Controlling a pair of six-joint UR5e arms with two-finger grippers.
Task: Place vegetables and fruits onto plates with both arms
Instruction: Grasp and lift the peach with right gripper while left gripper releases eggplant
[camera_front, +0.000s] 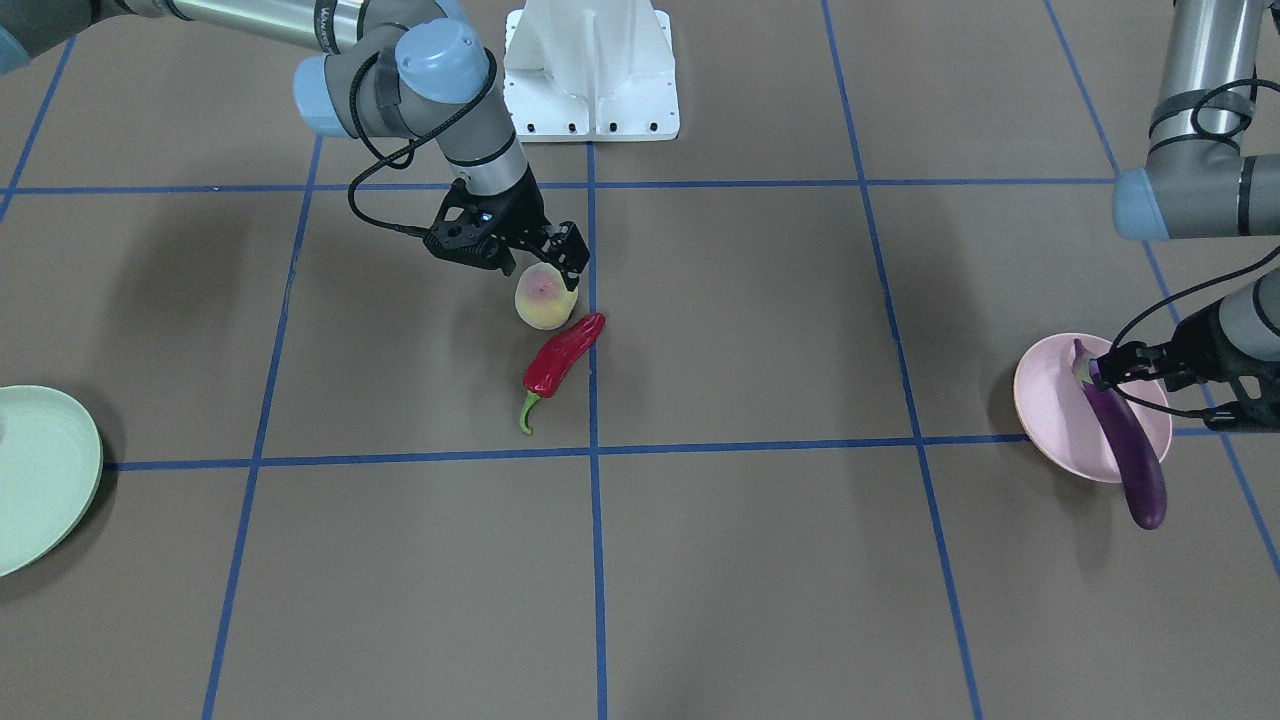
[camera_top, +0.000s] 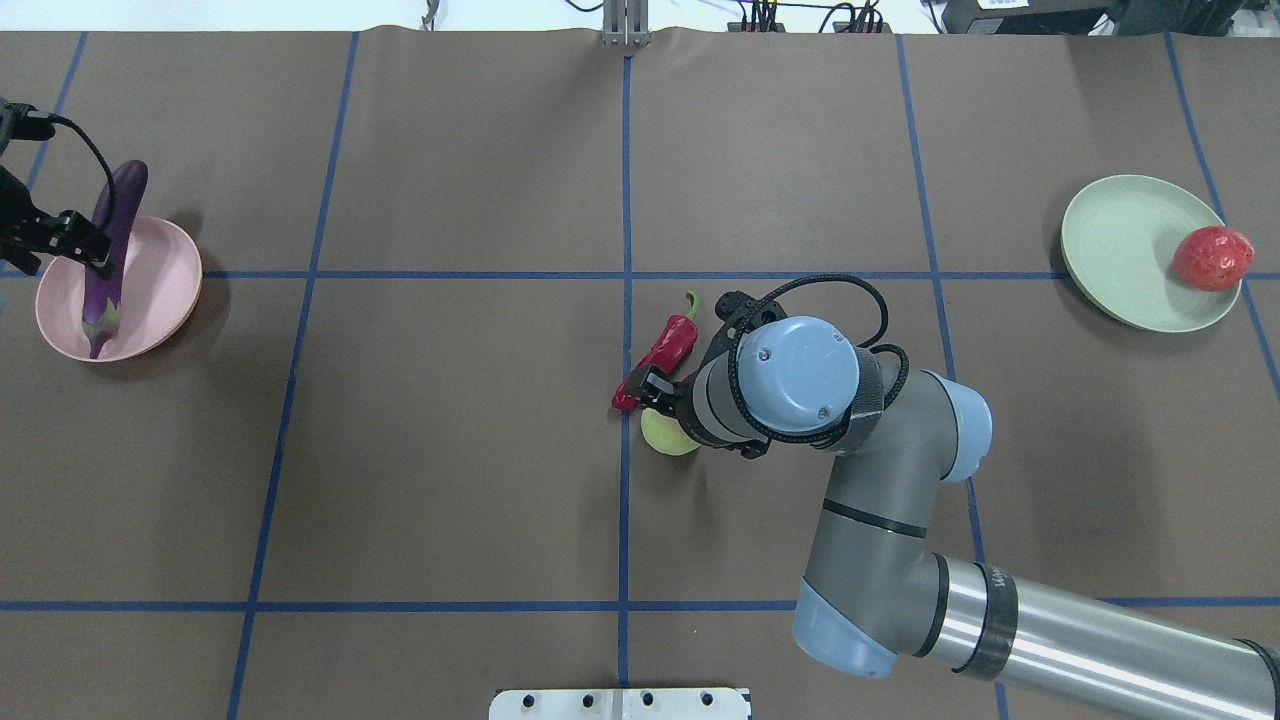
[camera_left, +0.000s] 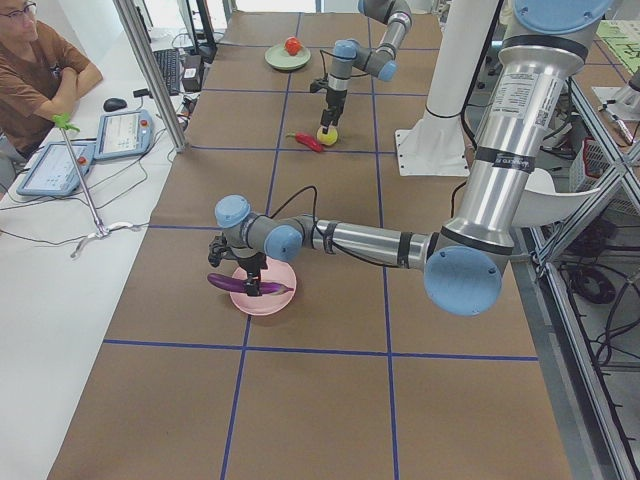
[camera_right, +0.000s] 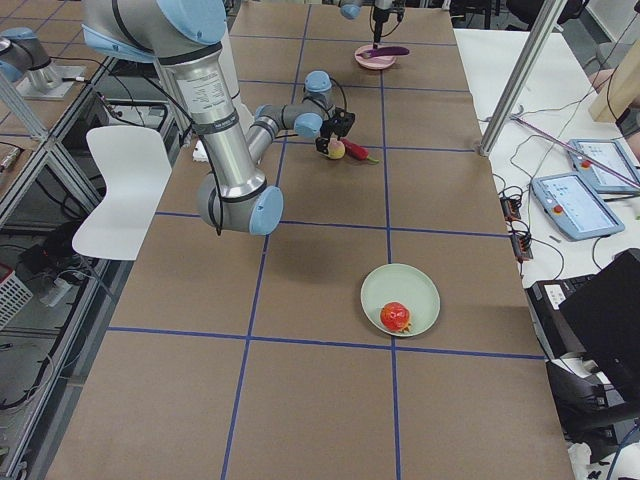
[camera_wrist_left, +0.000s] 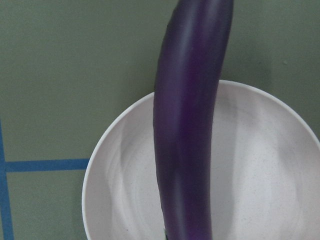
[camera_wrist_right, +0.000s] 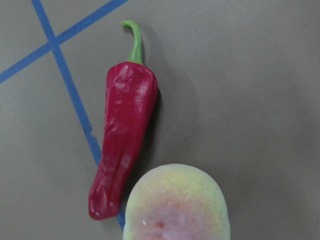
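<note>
My left gripper (camera_front: 1105, 375) is opening at the purple eggplant (camera_front: 1130, 445) near its cap. The eggplant lies across the pink plate (camera_front: 1060, 400), with the far end past the rim. The left wrist view shows the eggplant (camera_wrist_left: 190, 150) over the plate (camera_wrist_left: 260, 175). My right gripper (camera_front: 542, 268) is open above the peach (camera_front: 545, 300) at mid-table, low over the surface. The red chili (camera_front: 565, 355) lies just beside the peach and also shows in the right wrist view (camera_wrist_right: 122, 140). The pomegranate (camera_top: 1212, 258) sits at the edge of the green plate (camera_top: 1120, 250).
The white pedestal base (camera_front: 592, 70) stands at the robot's side of the table. Blue tape lines grid the brown surface. An operator (camera_left: 40, 70) sits at a side table with tablets, beyond the table's far edge.
</note>
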